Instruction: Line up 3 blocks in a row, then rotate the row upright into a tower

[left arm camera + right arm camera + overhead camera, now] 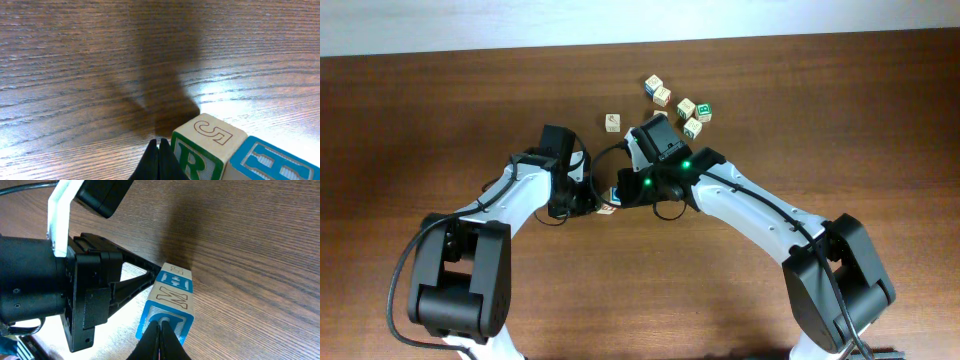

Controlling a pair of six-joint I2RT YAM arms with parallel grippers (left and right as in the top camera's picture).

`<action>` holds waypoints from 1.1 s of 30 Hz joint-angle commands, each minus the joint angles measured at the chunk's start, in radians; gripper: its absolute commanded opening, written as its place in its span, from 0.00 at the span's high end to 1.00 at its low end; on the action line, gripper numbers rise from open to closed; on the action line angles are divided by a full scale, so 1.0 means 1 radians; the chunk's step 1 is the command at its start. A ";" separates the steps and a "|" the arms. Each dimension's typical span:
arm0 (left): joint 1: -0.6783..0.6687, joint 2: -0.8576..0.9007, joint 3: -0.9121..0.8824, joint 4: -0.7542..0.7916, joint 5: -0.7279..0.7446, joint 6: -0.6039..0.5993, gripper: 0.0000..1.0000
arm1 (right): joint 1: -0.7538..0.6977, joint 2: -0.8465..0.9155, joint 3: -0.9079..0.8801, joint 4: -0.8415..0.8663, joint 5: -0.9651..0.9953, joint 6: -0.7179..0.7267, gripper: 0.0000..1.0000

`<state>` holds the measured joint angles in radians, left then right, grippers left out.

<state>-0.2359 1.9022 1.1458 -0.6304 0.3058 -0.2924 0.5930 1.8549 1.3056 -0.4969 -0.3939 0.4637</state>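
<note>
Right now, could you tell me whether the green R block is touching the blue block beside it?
Touching. The left wrist view shows the green R block and the blue block pressed side to side, with no gap between them.

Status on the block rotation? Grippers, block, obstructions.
Left gripper shut, tips beside green R block. Right gripper shut, at the adjoining blue block. Nothing held. Loose blocks farther back, not in the way.

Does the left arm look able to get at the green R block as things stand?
Probably yes: the left tool, shut, sits right beside the R block with nothing between. A blue block abuts its far side, which could cramp a grasp.
</note>
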 commanded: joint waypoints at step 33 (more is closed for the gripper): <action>-0.002 0.003 0.006 -0.026 0.000 -0.002 1.00 | 0.023 0.003 0.003 0.021 -0.012 0.013 0.96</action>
<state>-0.2493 1.9022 1.1458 -0.6464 0.3241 -0.2928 0.6006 1.8545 1.3056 -0.4713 -0.4118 0.4717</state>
